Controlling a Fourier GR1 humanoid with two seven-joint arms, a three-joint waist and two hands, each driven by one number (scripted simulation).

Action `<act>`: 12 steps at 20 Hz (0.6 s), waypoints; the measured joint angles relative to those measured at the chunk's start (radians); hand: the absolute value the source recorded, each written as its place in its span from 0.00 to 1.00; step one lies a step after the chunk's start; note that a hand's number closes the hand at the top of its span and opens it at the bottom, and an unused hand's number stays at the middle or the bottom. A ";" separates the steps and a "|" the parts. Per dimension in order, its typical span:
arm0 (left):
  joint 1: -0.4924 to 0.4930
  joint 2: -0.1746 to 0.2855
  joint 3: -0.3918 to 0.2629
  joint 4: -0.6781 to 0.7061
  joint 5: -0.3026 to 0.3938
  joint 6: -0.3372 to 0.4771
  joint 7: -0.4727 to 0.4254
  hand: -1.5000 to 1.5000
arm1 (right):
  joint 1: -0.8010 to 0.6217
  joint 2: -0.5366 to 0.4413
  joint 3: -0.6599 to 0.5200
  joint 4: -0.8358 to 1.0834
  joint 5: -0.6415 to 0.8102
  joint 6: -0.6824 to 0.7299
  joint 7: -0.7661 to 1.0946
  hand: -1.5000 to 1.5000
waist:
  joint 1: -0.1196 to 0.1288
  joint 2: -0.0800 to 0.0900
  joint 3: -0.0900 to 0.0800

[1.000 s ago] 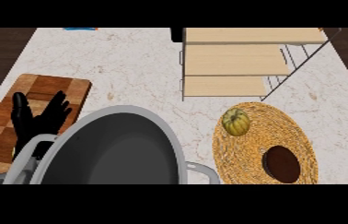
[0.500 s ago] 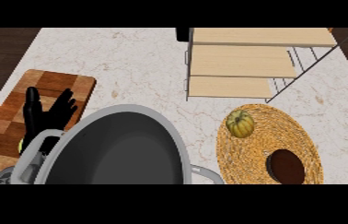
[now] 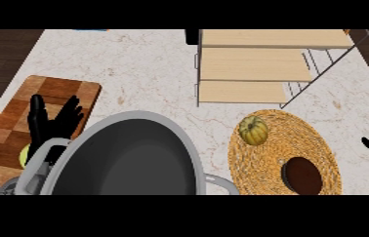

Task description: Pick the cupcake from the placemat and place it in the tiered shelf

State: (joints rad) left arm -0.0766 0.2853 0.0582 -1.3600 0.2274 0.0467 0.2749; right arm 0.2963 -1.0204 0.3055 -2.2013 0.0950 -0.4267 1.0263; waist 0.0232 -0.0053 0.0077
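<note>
Head view shows the left hand [image 3: 54, 121] spread, fingers up, over the wooden board [image 3: 65, 87] by the grey pot [image 3: 130, 160], the right hand [image 3: 365, 142] just a black bit I cannot tell about, and the cupcake [image 3: 302, 175] on the round mat [image 3: 317, 138] near the shelf [image 3: 256, 65].

The counter [image 3: 137, 70] is pale speckled stone, smooth; cutting board [image 3: 61, 87] of chequered wood; tiered shelf [image 3: 252, 65] — light matt wooden boards on thin metal wire; placemat [image 3: 317, 143] of rough woven straw; pot [image 3: 130, 167] — dark matt inside, grey metal rim.
</note>
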 measured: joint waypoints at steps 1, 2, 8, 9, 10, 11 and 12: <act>0.002 -0.003 -0.001 -0.004 -0.005 0.003 -0.001 0.50 | -0.012 0.012 0.014 0.018 0.021 0.002 0.005 0.00 | -0.001 -0.001 0.000; 0.006 -0.002 0.001 -0.006 -0.003 -0.003 -0.003 0.50 | -0.019 0.025 0.027 0.028 0.042 0.004 0.011 0.00 | -0.003 -0.001 0.000; 0.019 -0.028 -0.024 -0.033 -0.017 0.001 0.034 0.50 | -0.097 0.133 0.113 0.095 0.177 0.026 0.057 0.00 | -0.009 0.002 -0.004; 0.026 -0.036 -0.032 -0.030 -0.025 0.003 0.031 0.50 | -0.102 0.153 0.124 0.107 0.196 0.029 0.060 0.00 | -0.011 0.003 -0.005; 0.043 -0.039 -0.036 -0.041 -0.027 -0.001 0.026 0.50 | -0.112 0.170 0.126 0.117 0.211 0.034 0.065 0.00 | -0.012 0.003 -0.005; 0.051 -0.039 -0.035 -0.045 -0.028 -0.005 0.019 0.50 | -0.122 0.188 0.131 0.129 0.224 0.040 0.069 0.00 | -0.013 0.003 -0.005; 0.045 -0.043 -0.033 -0.030 -0.032 -0.007 0.008 0.50 | -0.130 0.200 0.130 0.143 0.231 0.047 0.073 0.00 | -0.015 0.003 -0.005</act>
State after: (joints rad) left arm -0.0312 0.2426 0.0248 -1.3897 0.1958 0.0392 0.2827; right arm 0.1658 -0.8206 0.4359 -2.0587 0.3260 -0.3800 1.0995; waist 0.0082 -0.0026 0.0032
